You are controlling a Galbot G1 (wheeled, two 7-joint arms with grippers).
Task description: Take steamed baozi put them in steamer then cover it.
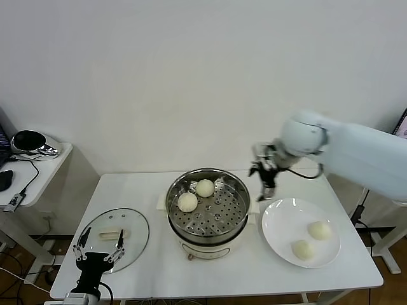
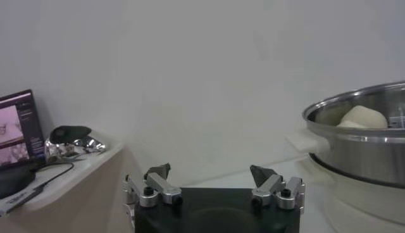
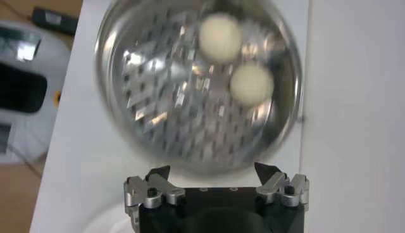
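Two buns (image 1: 196, 194) lie on the perforated tray of the pot (image 1: 207, 210) at the bench (image 1: 146, 184) centre; two more (image 1: 311, 239) lie on the plate (image 1: 280, 222) toward the right edge. The right claw (image 1: 267, 184), released and empty, hangs above the gap between pot and plate, arm reaching in from the right. The left claw (image 1: 98, 250), also released, is parked at the front-left corner over the glass lid (image 1: 137, 229).

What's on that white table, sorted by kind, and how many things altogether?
Buns: 4, two in the pot, two on the plate
Steel pot: 1
White plate: 1
Glass lid: 1
Total: 7
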